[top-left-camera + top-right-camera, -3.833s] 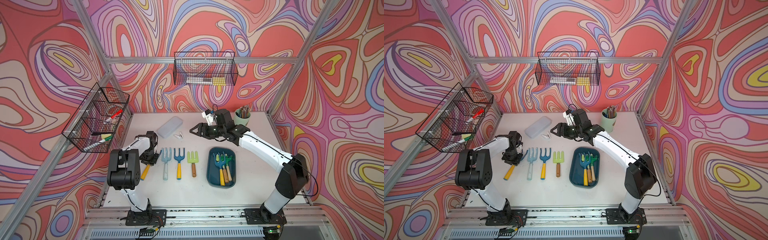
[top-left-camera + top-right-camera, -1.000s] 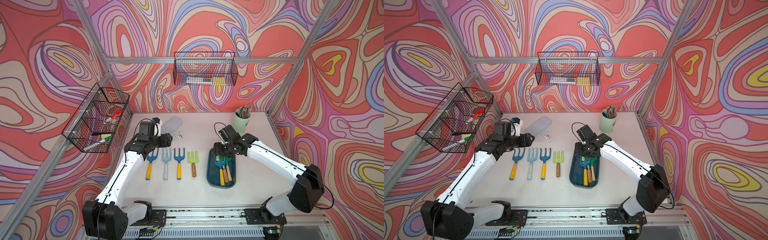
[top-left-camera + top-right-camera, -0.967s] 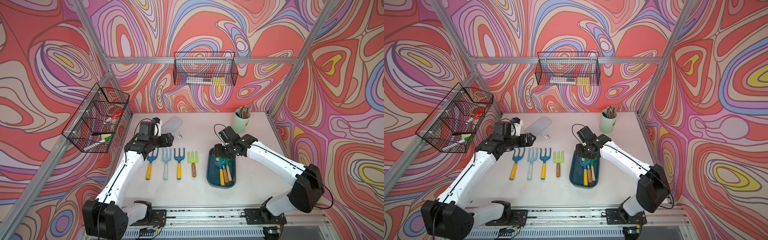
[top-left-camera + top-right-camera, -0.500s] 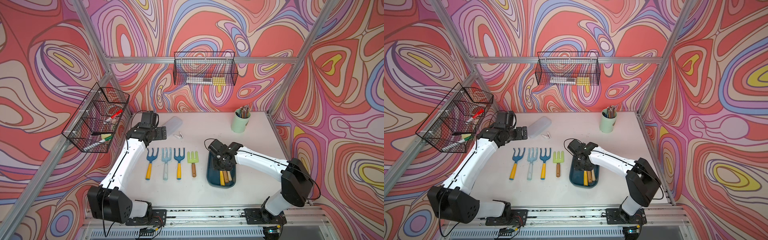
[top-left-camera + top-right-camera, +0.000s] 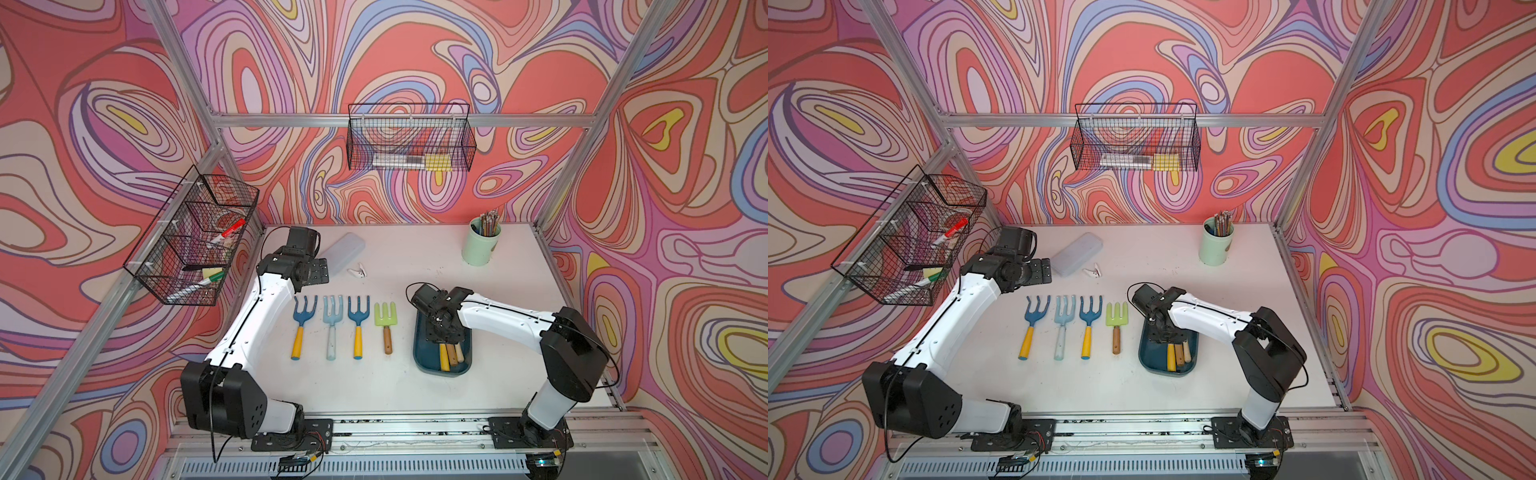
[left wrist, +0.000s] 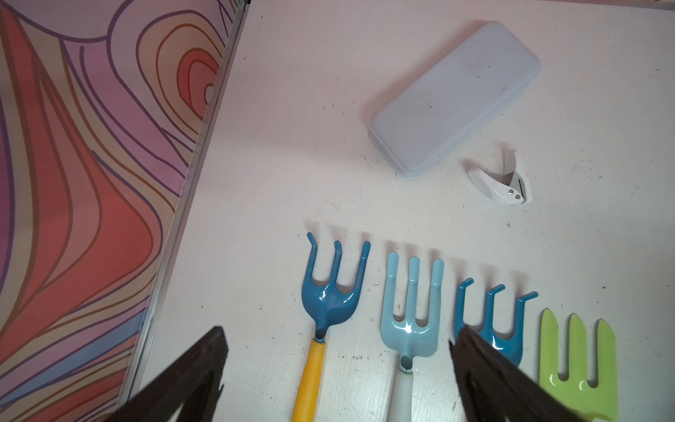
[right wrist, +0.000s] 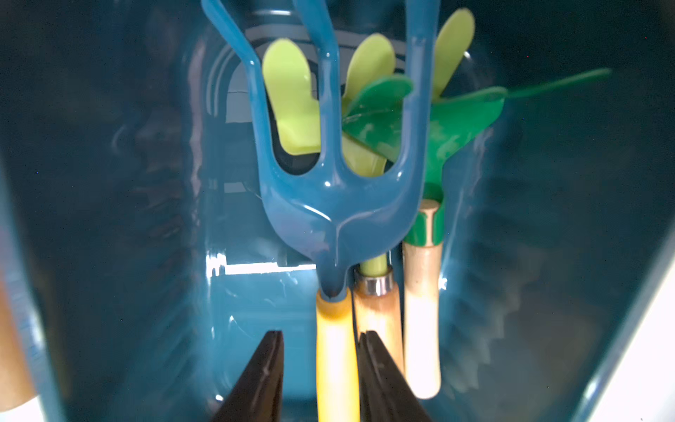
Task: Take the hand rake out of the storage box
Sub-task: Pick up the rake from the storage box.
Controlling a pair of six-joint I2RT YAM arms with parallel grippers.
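The right gripper (image 7: 321, 334) was down in the storage box (image 7: 109, 219), fingers narrow astride the yellow handle of the blue hand rake (image 7: 330, 204) lying there, with a gap on one side. The left gripper (image 6: 339, 330) hung wide open and empty. Next, I judged, it needed a firm pinch and a straight lift clear of the neighbouring handles (image 7: 420, 310).

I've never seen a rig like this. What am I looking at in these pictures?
Two robot arms stand by a table. Two pictures look down from above; two come from cameras on the wrists. On the table: four rakes in a row, a pale case, a cup of pencils, and a teal box with more tools. The right arm reaches into the box, jaws either side of the yellow handle of a blue rake, not clamped. The left arm's jaws are wide open, empty.
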